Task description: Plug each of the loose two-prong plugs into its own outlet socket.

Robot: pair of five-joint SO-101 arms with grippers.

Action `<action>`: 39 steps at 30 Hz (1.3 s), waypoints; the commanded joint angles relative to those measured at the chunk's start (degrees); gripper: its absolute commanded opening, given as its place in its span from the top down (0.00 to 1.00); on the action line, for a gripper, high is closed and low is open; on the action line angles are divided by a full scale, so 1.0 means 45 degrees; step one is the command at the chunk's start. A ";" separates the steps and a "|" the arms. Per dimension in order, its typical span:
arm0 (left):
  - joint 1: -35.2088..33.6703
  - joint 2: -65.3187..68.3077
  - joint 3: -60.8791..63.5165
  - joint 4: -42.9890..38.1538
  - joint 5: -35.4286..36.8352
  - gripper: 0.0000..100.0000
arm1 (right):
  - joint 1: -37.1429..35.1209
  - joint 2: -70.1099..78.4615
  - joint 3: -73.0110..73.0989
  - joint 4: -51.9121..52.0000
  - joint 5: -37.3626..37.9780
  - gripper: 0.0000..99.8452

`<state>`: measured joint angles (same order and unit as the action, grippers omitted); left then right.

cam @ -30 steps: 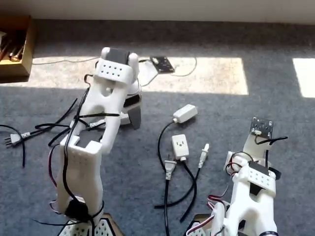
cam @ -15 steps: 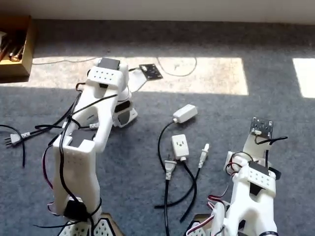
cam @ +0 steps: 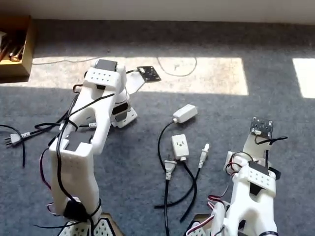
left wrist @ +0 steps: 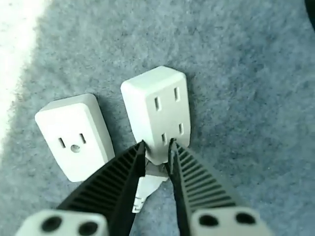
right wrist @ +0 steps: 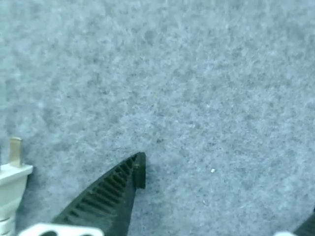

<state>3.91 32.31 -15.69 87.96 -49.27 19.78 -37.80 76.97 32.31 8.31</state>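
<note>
We see a grey carpet (cam: 275, 113) crossed by sunlit patches. The white left arm (cam: 88, 142) stretches from the near left toward the far side, and the right arm (cam: 253, 191) sits folded at the near right. Between them lie a corded outlet block (cam: 185, 113) and, just nearer, a second outlet block (cam: 179, 146) with its socket face up. Nearer still, a white plug (cam: 169, 167) and a slim white plug (cam: 204, 154) lie loose side by side on black cords, and another white plug (cam: 11, 140) lies well apart at the left edge. The left gripper (left wrist: 157, 146) is clenched on a small white piece (left wrist: 147, 184) — we cannot tell for sure what it is. Its tips sit just in front of the block face that shows two pairs of slots. The right gripper (right wrist: 226, 189) hangs released over bare carpet — its fingers stand wide apart.
</note>
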 commanded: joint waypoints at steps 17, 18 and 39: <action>0.1280 -0.0010 0.0381 -0.0430 0.2208 0.63 | -0.0127 -0.0244 -0.0029 -0.0205 0.0117 0.50; 0.1377 -0.0010 0.0381 -0.0430 0.2501 0.63 | -0.0127 -0.0244 -0.0029 -0.0205 0.0117 0.50; 0.0772 -0.0107 0.0381 0.0840 0.2637 1.00 | -0.0127 -0.0244 -0.0010 -0.0205 0.0137 0.50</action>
<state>9.10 33.36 -13.58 86.99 -34.77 19.78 -37.80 77.14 32.31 8.31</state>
